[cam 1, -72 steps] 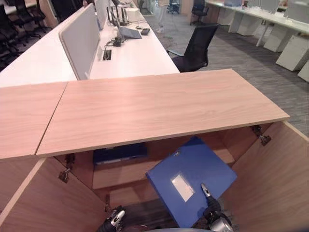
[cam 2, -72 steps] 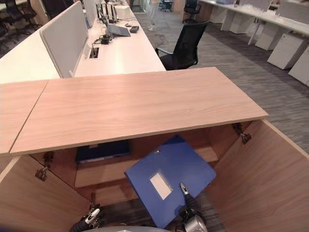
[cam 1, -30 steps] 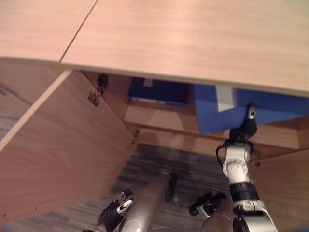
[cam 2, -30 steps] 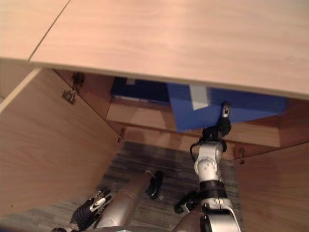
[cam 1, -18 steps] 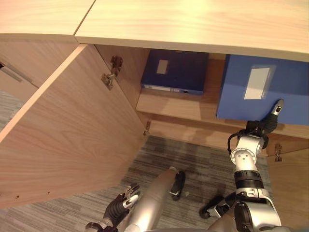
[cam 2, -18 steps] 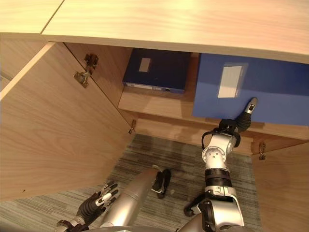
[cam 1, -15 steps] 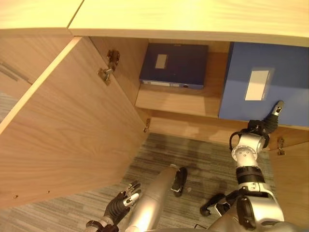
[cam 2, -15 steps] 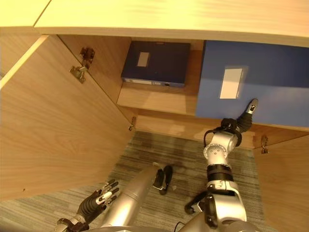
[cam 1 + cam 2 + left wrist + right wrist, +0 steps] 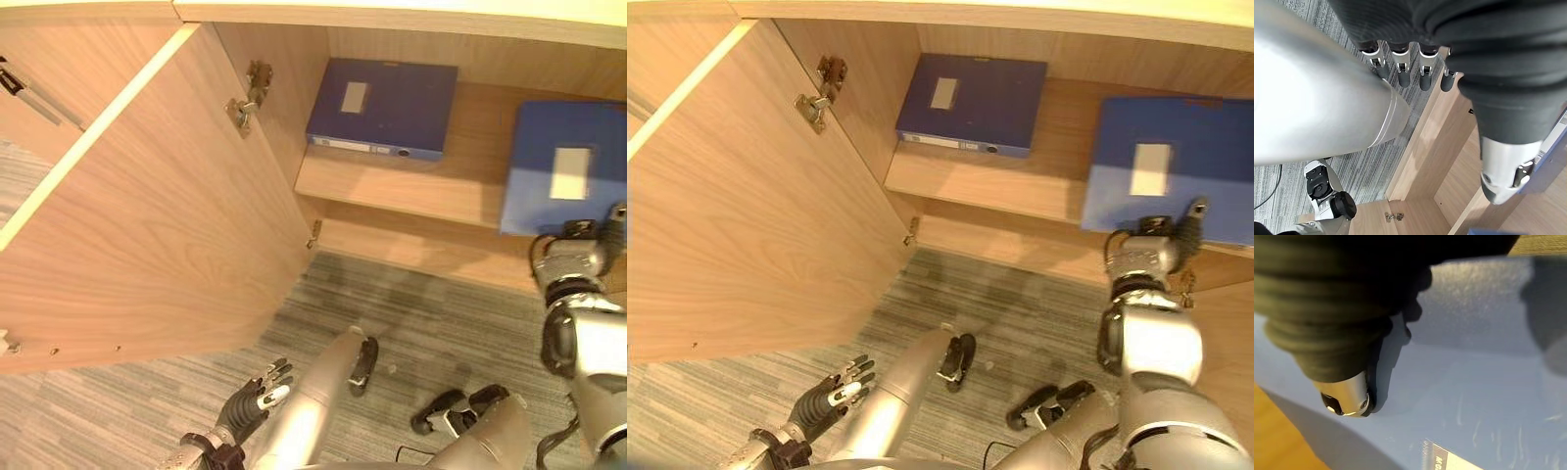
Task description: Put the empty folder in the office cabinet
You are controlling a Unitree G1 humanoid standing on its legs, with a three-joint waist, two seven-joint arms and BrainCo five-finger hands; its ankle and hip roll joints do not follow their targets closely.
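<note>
The bright blue folder with a white label lies flat on the right side of the cabinet shelf. My right hand is at the folder's near edge. Its thumb presses on the blue cover, pinching that edge. To the left on the same shelf lies a darker blue folder, a gap away from the bright one. My left hand hangs low over the carpet, away from the cabinet, fingers straight and holding nothing.
The left cabinet door stands wide open, its hinge at the top of the inner edge. Grey striped carpet runs in front of the cabinet. The wooden top edge overhangs the shelf.
The view has tilted down into the cabinet. The bright blue folder has gone deeper onto the shelf and lies flat at the right. The left hand has stayed low.
</note>
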